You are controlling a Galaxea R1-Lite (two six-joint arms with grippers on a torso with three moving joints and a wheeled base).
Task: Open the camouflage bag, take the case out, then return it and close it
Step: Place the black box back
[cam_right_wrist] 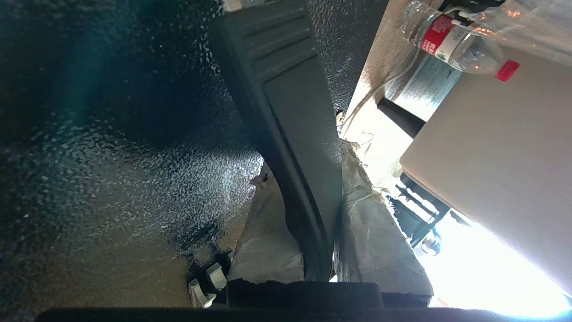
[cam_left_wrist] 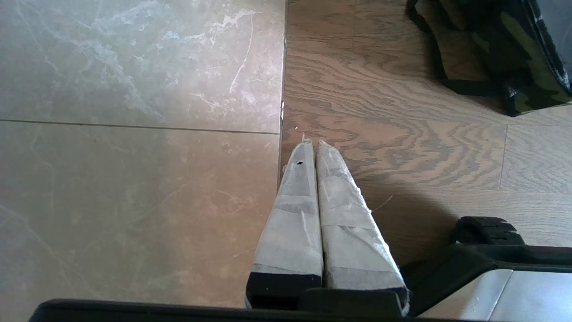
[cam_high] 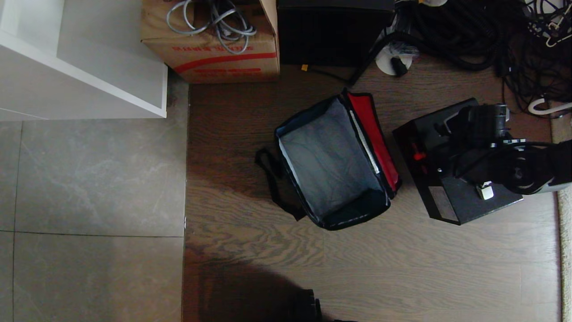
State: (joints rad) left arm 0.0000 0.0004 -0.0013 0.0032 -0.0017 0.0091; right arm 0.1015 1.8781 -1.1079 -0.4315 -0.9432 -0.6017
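The camouflage bag point(cam_high: 328, 165) stands open on the wood floor, showing a bare grey interior, with its red-lined lid point(cam_high: 374, 136) folded over to the right. One camouflage corner of the bag point(cam_left_wrist: 523, 58) also shows in the left wrist view. Just right of the bag is the black case point(cam_high: 451, 201), with a small red part point(cam_high: 418, 155) on its side. My right gripper point(cam_right_wrist: 308, 165) is above it, shut on the case's black handle point(cam_right_wrist: 277, 80), with a taped finger on each side. Whether the case rests on the floor I cannot tell. My left gripper point(cam_left_wrist: 313, 144) hangs shut and empty over the seam between tile and wood.
A brown carton point(cam_high: 210, 49) holding grey cables and a taller black box point(cam_high: 335, 36) stand behind the bag. Black cables point(cam_high: 469, 31) are piled at the back right. A white shelf unit point(cam_high: 89, 67) is at the left over grey tiles point(cam_high: 89, 179). A rug edge point(cam_high: 565, 232) runs along the right.
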